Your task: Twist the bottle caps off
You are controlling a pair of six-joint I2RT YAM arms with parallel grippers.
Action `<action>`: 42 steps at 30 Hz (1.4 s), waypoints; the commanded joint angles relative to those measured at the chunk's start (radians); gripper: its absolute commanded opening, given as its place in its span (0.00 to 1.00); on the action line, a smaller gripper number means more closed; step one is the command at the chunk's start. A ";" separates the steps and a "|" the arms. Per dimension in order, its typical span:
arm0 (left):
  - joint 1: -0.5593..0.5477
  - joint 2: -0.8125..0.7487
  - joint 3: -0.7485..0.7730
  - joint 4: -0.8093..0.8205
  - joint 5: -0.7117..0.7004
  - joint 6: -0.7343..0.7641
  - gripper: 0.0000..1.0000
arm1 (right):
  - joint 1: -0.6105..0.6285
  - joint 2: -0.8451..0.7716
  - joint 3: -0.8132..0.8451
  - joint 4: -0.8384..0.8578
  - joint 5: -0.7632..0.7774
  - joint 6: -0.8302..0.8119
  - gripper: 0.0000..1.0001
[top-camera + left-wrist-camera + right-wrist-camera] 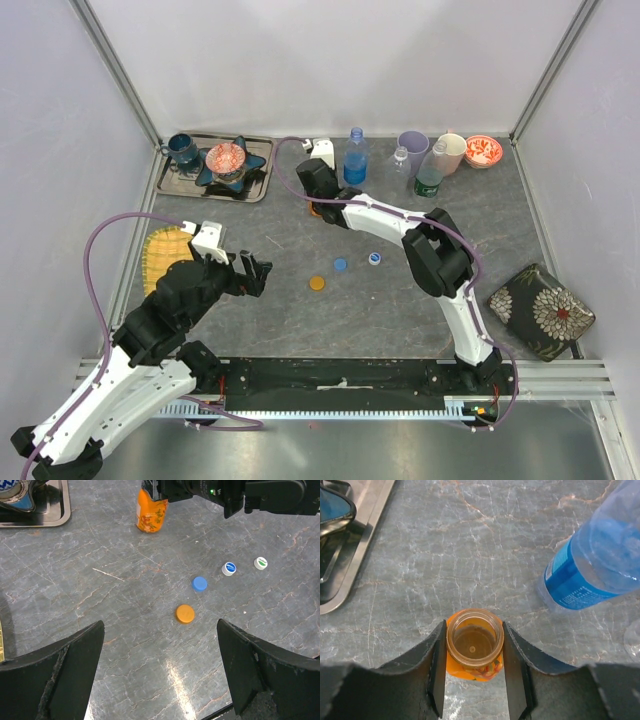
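gripping orange bottle (150, 517), right claw (473, 645); left claw (159, 625) spread wide; blue bottle (600, 555) label illegible.

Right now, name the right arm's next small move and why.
Probably open the right fingers and release the orange bottle: its mouth is bare, and the orange cap, blue cap and two white caps lie loose, so nothing seems left to unscrew.

White-shelled arms (380, 213) with black joints (437, 262) and claws (160, 625); looping purple cables (87, 262).
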 commanded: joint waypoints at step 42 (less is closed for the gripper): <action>0.004 0.027 0.010 0.054 -0.006 -0.036 0.99 | 0.001 -0.493 -0.119 -0.096 0.017 0.003 0.90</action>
